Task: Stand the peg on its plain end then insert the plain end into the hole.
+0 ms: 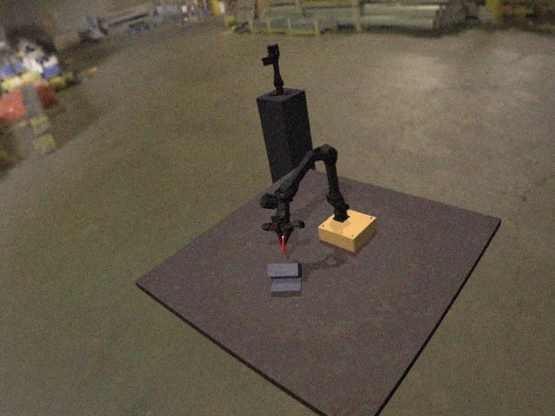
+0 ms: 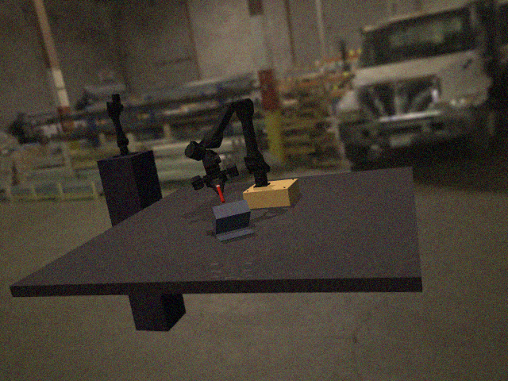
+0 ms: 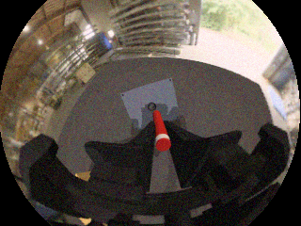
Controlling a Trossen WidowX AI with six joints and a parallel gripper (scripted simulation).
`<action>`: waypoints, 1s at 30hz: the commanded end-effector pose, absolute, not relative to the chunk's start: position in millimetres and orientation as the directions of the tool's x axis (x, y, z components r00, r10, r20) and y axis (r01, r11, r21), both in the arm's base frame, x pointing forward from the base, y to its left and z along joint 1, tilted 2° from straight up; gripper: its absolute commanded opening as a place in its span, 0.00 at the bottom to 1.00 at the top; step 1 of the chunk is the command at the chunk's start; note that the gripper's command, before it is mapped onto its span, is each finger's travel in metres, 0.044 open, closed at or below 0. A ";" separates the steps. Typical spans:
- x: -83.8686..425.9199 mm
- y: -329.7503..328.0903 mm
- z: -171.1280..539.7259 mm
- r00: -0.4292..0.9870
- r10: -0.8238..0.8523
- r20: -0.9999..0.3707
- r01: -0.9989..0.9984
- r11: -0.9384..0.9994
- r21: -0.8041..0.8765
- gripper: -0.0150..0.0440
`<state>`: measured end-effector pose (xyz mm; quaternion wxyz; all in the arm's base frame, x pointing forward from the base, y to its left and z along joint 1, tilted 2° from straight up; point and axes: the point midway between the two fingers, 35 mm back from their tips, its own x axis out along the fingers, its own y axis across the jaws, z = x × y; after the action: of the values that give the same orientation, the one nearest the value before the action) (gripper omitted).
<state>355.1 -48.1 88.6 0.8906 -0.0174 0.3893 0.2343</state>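
Observation:
The red peg (image 1: 283,247) (image 2: 221,194) (image 3: 160,126) is held off the table, with its white-banded end up and its plain end down. It leans in the exterior view. My gripper (image 1: 283,240) (image 2: 219,190) (image 3: 158,123) is shut on the peg. The grey sloped panel (image 1: 283,269) (image 2: 232,209) (image 3: 136,99) stands on the table in front of the robot. Its hole (image 3: 151,106) shows as a dark ring in the wrist view. There the plain end appears just below and right of the hole, outside it. The gap in depth is hard to judge. The hole is hidden in the top and exterior views.
The arm stands on a yellow base block (image 1: 347,230) (image 2: 268,194) beside the panel. A tall dark pillar (image 1: 286,134) (image 2: 128,184) with a small black stand on top is at the edge of the dark table top (image 1: 358,313) (image 2: 307,254).

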 end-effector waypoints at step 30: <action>375.3 -27.7 63.0 0.591 0.428 -0.684 -0.448 0.879 0.163 0.25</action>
<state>373.1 -30.0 68.7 0.8927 -0.0159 0.3766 0.2472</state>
